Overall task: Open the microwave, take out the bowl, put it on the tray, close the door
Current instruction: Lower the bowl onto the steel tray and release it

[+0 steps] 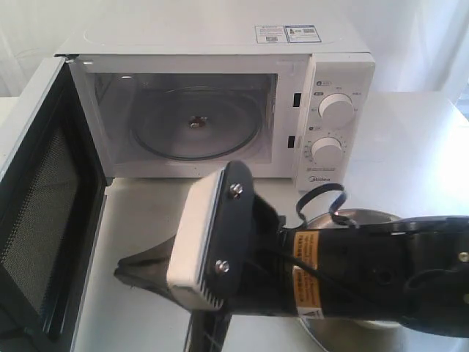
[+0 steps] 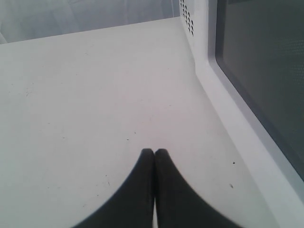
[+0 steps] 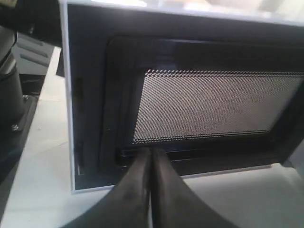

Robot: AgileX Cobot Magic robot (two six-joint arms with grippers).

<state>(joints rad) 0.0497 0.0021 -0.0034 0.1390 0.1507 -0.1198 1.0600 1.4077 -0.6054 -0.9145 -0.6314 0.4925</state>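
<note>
The white bench carries everything. At its back stands the microwave, its cavity lit and facing the camera. The door is swung wide open on the left of the exterior view, its inner face with the dark mesh window turned toward the middle of the bench.

The right arm reaches across the foreground from the right, low over the bench, with a white camera block on its wrist. It covers most of the tray, which lies on the bench in front of the control panel; only shiny edges show above and below the arm, so what rests on the tray cannot be told. Inside the cavity the glass turntable lies bare.

The right hand points at the inner side of the door, low by the bottom edge of the window frame, clenched with its fingertips pressed together on nothing; whether it touches the door cannot be told. The left hand hangs over bare bench just beside the door's outer face, likewise clenched and gripping nothing.

Two round dials sit on the panel, and stickers on top.
</note>
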